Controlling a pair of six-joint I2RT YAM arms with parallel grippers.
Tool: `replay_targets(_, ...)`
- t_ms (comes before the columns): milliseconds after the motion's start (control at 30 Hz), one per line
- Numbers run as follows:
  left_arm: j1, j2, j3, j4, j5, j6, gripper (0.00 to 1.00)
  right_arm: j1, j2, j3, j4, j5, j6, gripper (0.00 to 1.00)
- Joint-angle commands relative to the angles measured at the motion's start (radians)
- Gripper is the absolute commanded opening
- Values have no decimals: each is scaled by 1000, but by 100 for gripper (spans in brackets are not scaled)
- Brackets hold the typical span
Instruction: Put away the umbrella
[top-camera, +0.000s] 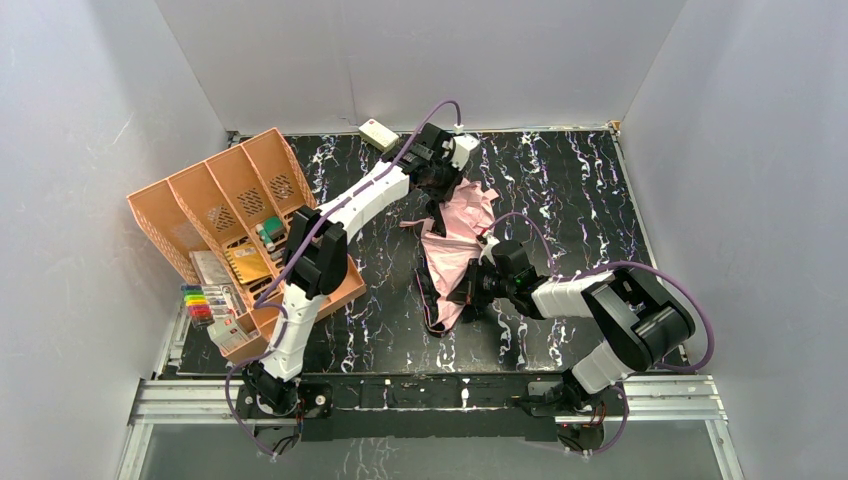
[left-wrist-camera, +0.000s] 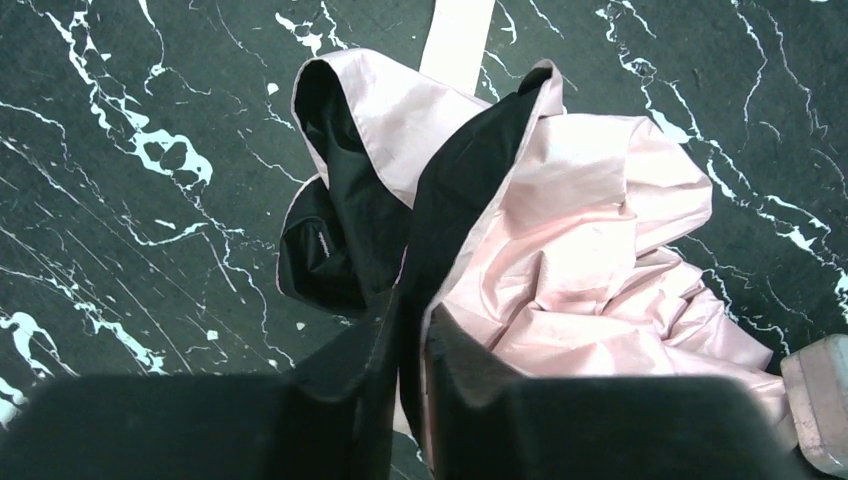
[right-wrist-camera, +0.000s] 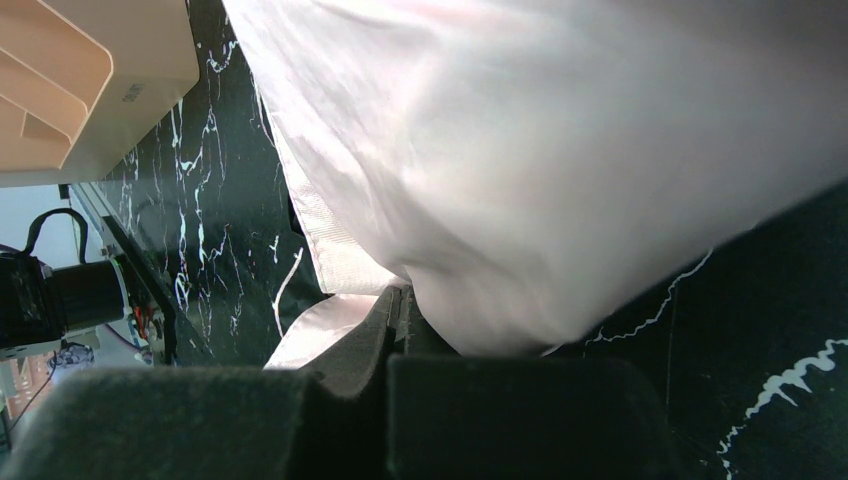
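The umbrella (top-camera: 455, 245) lies crumpled in the middle of the black marbled table, shiny pink fabric up and black lining showing at its edges. My left gripper (top-camera: 438, 188) reaches over its far end. In the left wrist view the left gripper (left-wrist-camera: 412, 318) stands nearly closed on a black fold of the umbrella (left-wrist-camera: 600, 220), beside the pink cloth. My right gripper (top-camera: 478, 283) is low at the umbrella's near right edge. In the right wrist view it (right-wrist-camera: 402, 300) is shut, pinching the pink fabric (right-wrist-camera: 550, 150) that drapes over its tips. The handle is hidden.
An orange slotted organizer (top-camera: 240, 215) with stationery and coloured markers (top-camera: 200, 300) stands at the left; its corner (right-wrist-camera: 90, 90) shows in the right wrist view. A small cream box (top-camera: 378, 133) lies at the back edge. White walls enclose the table.
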Motion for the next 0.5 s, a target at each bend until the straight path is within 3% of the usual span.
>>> replay_targets(0,-4,-14,42,-12,16,4,4,0,61,-45,-209,125,-66,0)
replay_targets(33,-4,-20,45,-13,18,-1,0,0,61,-44,-208,126,-66,0)
replay_targets(467,-4,-212,77,-34,190,-171,0,0,71,-41,-205,119,-66,0)
